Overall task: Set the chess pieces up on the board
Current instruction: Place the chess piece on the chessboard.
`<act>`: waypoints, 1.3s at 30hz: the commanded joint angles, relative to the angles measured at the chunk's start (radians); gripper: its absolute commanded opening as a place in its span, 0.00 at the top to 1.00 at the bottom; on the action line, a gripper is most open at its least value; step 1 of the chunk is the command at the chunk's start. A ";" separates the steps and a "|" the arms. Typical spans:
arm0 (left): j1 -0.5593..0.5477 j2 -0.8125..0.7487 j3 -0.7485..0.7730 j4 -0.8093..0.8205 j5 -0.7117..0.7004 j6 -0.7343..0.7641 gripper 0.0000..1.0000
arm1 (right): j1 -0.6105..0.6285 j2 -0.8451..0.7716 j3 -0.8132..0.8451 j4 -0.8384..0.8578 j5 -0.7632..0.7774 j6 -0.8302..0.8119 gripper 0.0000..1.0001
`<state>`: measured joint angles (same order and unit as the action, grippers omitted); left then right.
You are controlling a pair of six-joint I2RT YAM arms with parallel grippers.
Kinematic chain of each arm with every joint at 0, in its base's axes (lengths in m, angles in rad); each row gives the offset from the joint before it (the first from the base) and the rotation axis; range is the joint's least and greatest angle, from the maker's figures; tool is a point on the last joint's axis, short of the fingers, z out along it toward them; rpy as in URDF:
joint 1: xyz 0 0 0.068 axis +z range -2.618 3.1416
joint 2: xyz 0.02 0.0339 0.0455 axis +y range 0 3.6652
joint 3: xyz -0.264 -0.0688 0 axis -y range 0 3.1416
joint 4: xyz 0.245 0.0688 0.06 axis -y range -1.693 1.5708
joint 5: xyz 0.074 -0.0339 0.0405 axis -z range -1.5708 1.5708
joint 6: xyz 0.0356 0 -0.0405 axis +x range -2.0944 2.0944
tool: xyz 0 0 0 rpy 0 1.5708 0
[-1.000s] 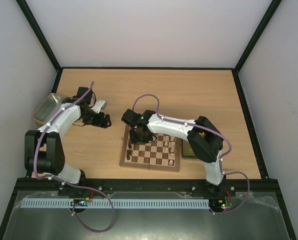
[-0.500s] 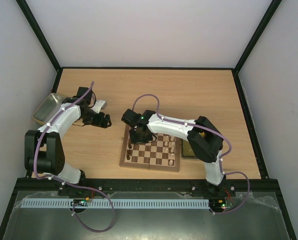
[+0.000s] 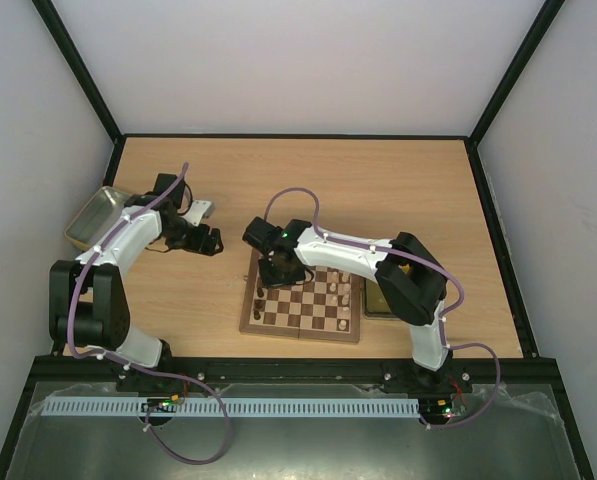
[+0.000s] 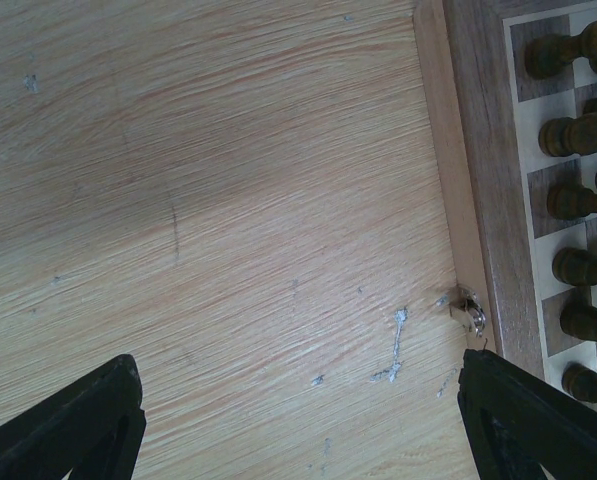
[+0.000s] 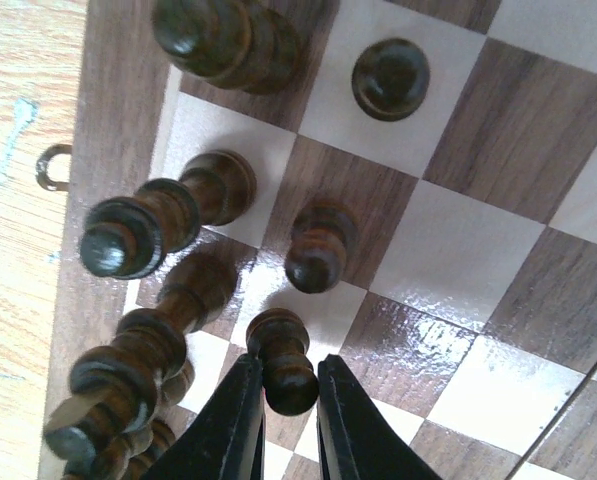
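Note:
The board [image 3: 298, 333] lies at the table's front middle, with dark pieces along its left side and pale pieces [image 3: 343, 296] towards its right. My right gripper [image 3: 275, 272] is over the board's left part. In the right wrist view my right gripper [image 5: 286, 390] is shut on the head of a dark pawn [image 5: 283, 360], among other dark pieces [image 5: 313, 245] standing on the board [image 5: 448, 230]. My left gripper [image 3: 210, 243] is open and empty over bare table left of the board. Its wrist view shows its fingers [image 4: 88, 420] wide apart, the board's edge [image 4: 483, 200] and dark pieces [image 4: 578, 110].
A grey metal tray [image 3: 95, 217] sits at the table's left edge. A yellowish tray [image 3: 378, 300] lies right of the board, partly under my right arm. A small metal latch [image 4: 470, 310] sticks out of the board's left side.

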<state>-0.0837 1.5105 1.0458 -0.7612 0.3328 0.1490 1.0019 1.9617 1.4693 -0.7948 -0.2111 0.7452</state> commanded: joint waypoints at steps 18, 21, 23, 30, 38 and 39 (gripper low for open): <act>0.007 -0.006 -0.014 -0.003 0.003 -0.004 0.14 | 0.005 0.017 0.055 -0.056 0.013 -0.037 0.89; 0.007 -0.003 -0.015 -0.003 0.005 -0.003 0.14 | 0.004 0.023 0.060 -0.067 0.015 -0.045 0.89; 0.007 0.000 -0.014 -0.003 0.006 -0.003 0.14 | 0.005 0.029 0.065 -0.070 0.016 -0.047 0.89; 0.008 -0.001 -0.014 -0.003 0.006 -0.002 0.14 | 0.004 0.049 0.080 -0.080 0.014 -0.056 0.88; 0.008 -0.002 -0.015 -0.002 0.005 -0.005 0.14 | 0.004 0.051 0.082 -0.089 0.027 -0.057 0.88; 0.008 -0.001 -0.015 -0.003 0.005 -0.004 0.14 | 0.005 0.050 0.082 -0.090 0.028 -0.058 0.88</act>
<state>-0.0837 1.5105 1.0458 -0.7605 0.3332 0.1490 1.0019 1.9991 1.5253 -0.8391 -0.2092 0.6987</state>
